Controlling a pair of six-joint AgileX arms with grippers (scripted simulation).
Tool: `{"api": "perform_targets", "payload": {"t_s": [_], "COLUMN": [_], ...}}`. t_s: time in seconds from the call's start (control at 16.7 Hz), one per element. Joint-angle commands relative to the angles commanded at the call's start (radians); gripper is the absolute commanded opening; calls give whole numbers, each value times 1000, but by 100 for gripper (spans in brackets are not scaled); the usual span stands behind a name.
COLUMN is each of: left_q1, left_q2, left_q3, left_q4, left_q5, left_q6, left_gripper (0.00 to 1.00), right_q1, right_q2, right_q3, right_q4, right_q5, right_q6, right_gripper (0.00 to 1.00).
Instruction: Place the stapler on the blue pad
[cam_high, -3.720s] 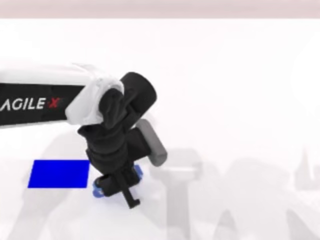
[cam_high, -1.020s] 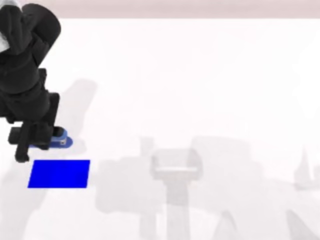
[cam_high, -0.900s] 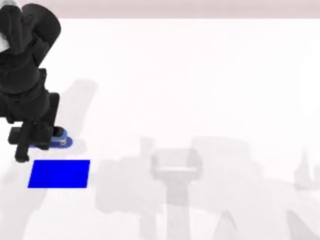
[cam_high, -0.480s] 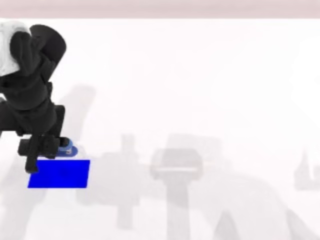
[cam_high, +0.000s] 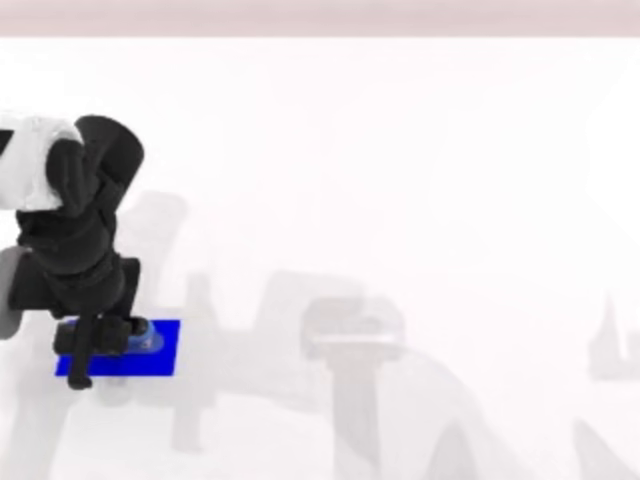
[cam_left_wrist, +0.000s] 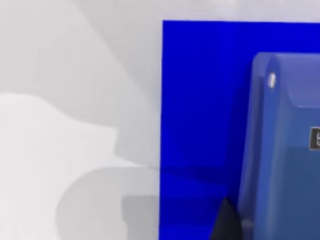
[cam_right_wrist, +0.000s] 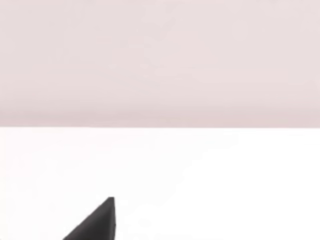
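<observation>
From above, at the table's (cam_high: 420, 180) left side, the left gripper (cam_high: 100, 345) hangs over the blue pad (cam_high: 165, 362), its black fingers clamped on the stapler (cam_high: 143, 338), of which only a small blue end peeks out past the wrist. The pad's left half is mostly hidden under the arm. The left wrist view fills in what the top view hides: the stapler (cam_left_wrist: 282, 150) lies directly above the pad (cam_left_wrist: 200, 110), with plain blue showing along one of its long sides and past its rounded end, and a dark fingertip (cam_left_wrist: 227, 222) pressed at its flank. Whether the stapler touches the pad, I cannot tell. The right wrist view shows only bare table, a pale wall and a dark finger tip (cam_right_wrist: 97, 222); the right gripper's opening cannot be told.

Half a second ago the stapler hung just beyond the pad's far edge; now it sits over the pad.
</observation>
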Motion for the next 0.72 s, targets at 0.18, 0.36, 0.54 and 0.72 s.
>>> {"api": "perform_targets", "payload": {"t_s": [0.18, 0.36, 0.54, 0.72], "left_q1": [0, 0, 0, 0], "left_q2": [0, 0, 0, 0], "left_q3": [0, 0, 0, 0], "left_q4": [0, 0, 0, 0], "left_q5": [0, 0, 0, 0], "left_q6": [0, 0, 0, 0], "left_gripper": [8, 30, 53, 75], "right_q1": [0, 0, 0, 0], "right_q2": [0, 0, 0, 0], "right_q3": [0, 0, 0, 0], "right_q4": [0, 0, 0, 0], "right_q5": [0, 0, 0, 0], "right_q6": [0, 0, 0, 0], "right_gripper": [100, 100, 100, 100]}}
